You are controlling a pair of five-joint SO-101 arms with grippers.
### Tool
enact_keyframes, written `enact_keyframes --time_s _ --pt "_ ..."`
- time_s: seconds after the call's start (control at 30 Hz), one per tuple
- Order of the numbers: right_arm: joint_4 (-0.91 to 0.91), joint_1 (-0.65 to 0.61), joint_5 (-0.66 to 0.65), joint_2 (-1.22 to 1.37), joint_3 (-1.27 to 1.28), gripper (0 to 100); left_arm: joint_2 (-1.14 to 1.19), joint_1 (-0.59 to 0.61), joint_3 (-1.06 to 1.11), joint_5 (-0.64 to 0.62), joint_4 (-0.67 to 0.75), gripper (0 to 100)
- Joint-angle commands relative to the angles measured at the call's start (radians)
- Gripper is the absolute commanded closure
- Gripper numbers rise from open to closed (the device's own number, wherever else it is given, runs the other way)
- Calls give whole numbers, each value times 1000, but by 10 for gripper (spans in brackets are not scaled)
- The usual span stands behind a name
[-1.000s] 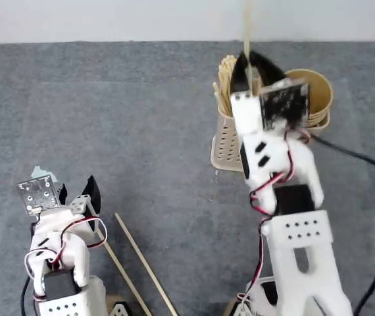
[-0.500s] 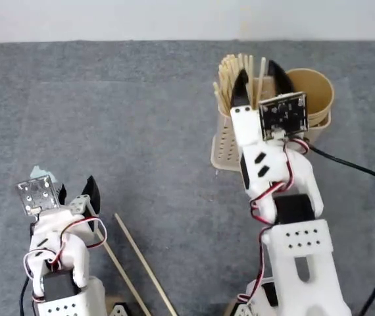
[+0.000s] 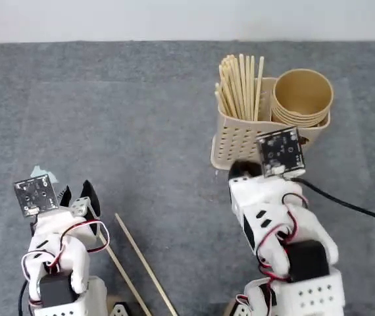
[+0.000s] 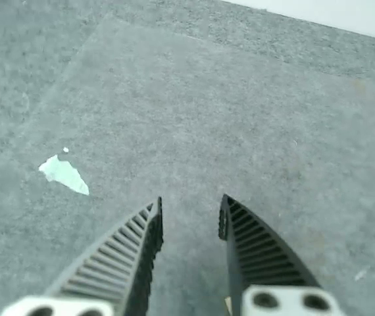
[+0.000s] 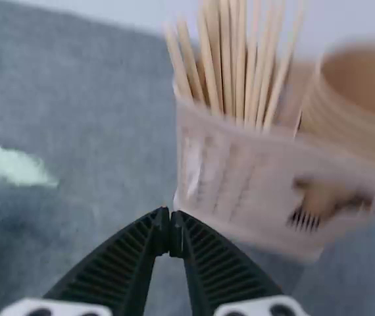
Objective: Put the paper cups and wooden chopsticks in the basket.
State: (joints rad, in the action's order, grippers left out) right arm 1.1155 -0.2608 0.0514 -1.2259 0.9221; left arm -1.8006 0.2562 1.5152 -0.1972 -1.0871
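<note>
Your open left pincer (image 4: 189, 214) has two loose chopsticks (image 3: 144, 263) just beside it, so straddle one crosswise before closing; the right pincer (image 5: 170, 227) is shut, empty, facing the basket (image 3: 237, 141).

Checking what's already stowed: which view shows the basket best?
The high view: it looks down into the basket, chopsticks and stacked paper cups side by side inside. The right wrist view gives its side wall from low, cups cut off. The left wrist view faces carpet.
</note>
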Motion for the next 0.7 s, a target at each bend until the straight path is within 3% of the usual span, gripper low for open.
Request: enact_keyframes --time_s 0.0,0.17,0.37,0.67 --pt "28 -21 195 -16 68 991 -11 -2 -74 80 -46 869" --pt "-30 -21 305 -25 178 991 -11 34 -124 167 -78 869" --pt "-203 -21 327 -25 371 991 29 37 -231 178 -149 869" --pt "-441 -22 328 -25 539 991 560 31 -461 219 -209 909"
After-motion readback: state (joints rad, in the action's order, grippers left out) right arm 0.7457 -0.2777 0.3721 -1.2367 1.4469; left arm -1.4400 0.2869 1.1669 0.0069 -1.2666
